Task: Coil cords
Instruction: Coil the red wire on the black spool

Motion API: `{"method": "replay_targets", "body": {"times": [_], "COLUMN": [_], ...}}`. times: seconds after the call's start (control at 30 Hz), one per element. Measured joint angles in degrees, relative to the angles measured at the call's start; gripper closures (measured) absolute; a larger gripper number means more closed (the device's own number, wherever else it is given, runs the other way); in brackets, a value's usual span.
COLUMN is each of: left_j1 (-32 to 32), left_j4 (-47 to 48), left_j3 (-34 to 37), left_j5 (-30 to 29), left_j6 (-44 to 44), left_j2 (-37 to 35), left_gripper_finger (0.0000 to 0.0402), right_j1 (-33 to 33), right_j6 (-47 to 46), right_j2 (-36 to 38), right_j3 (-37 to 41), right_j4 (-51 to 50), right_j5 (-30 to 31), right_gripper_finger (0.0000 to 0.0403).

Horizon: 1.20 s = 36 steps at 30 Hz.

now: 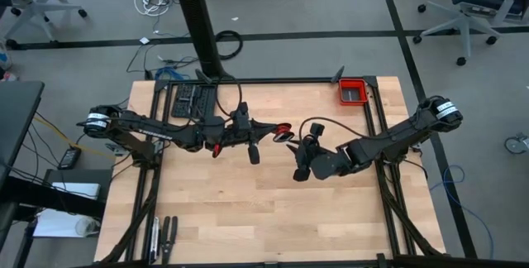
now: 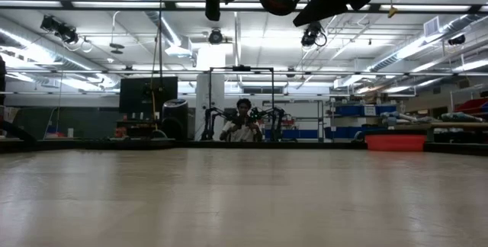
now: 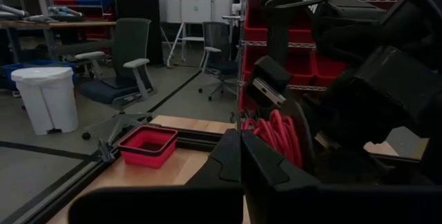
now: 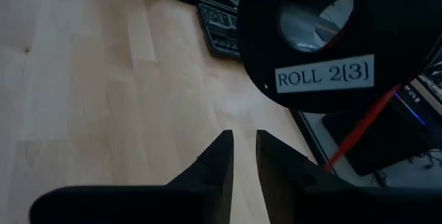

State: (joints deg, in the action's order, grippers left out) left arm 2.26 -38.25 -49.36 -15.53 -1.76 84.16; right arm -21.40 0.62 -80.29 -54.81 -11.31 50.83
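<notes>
The red cord [image 3: 280,135] hangs as a mostly wound bundle above the surface [image 1: 273,218], clamped in the left pincer [image 1: 283,133]; right pincer [image 4: 243,156] slightly apart, empty.

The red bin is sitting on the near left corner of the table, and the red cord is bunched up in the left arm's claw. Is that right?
Not quite. The high view shows the red bin at the far right corner of the table, not the near left. The rest holds: the red cord is bunched at the left gripper.
</notes>
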Motion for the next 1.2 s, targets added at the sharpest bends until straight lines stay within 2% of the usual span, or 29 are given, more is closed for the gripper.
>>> {"method": "replay_targets", "body": {"times": [0.3,0.53,0.67,0.97,1.2], "left_j1": [0.0,0.0,0.0,0.0,0.0], "left_j4": [0.2,0.4,0.3,0.0,0.0], "left_j3": [0.0,0.0,0.0,0.0,0.0], "left_j5": [0.0,0.2,0.2,0.3,0.3], "left_j6": [0.0,0.0,-0.1,-0.4,-0.4], "left_j2": [0.0,0.0,0.0,0.0,0.0], "left_gripper_finger": [0.0401,0.0401,0.0401,0.0401,0.0401], "right_j1": [-2.4,-10.1,-10.0,-3.3,-2.1], "right_j6": [-6.5,-8.0,-8.1,-11.7,-13.1], "right_j2": [0.0,0.2,0.2,0.2,0.2], "right_j3": [0.0,0.0,0.0,0.0,0.0], "right_j4": [-4.0,-5.3,-8.7,-14.9,-16.2], "right_j5": [0.7,15.9,20.1,16.1,14.5], "right_gripper_finger": [0.0344,0.0344,0.0344,0.0344,0.0349]}}
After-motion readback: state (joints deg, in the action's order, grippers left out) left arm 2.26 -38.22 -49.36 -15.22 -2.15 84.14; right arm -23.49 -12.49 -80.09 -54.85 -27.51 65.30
